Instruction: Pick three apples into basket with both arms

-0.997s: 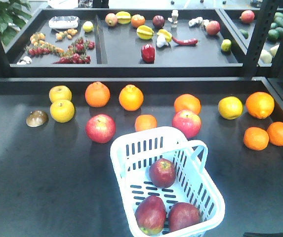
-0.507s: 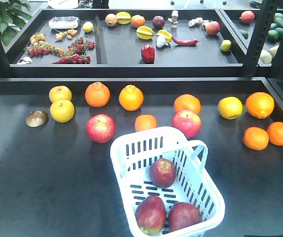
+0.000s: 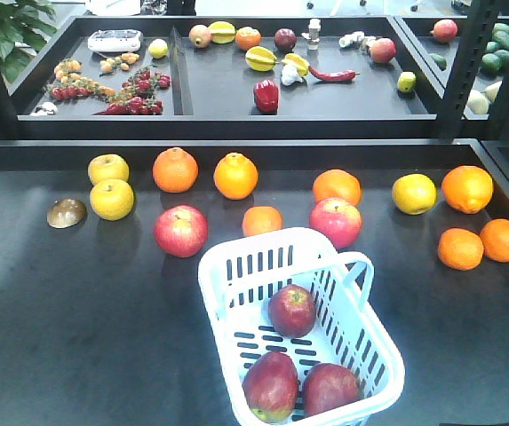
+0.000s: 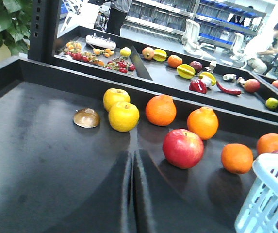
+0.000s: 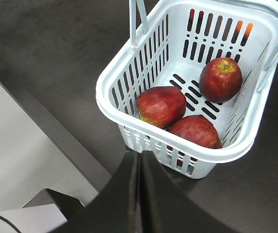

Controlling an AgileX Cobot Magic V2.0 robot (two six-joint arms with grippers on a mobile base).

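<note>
Three apples [image 3: 292, 311] lie in the basket [image 3: 236, 257]; left gripper [image 4: 132, 160] and right gripper [image 5: 139, 162] both closed, empty.

My left gripper [image 4: 132, 170] sits at lower centre, fingers pressed together; my right gripper [image 5: 139, 167] likewise, closed, holding nothing.
</note>
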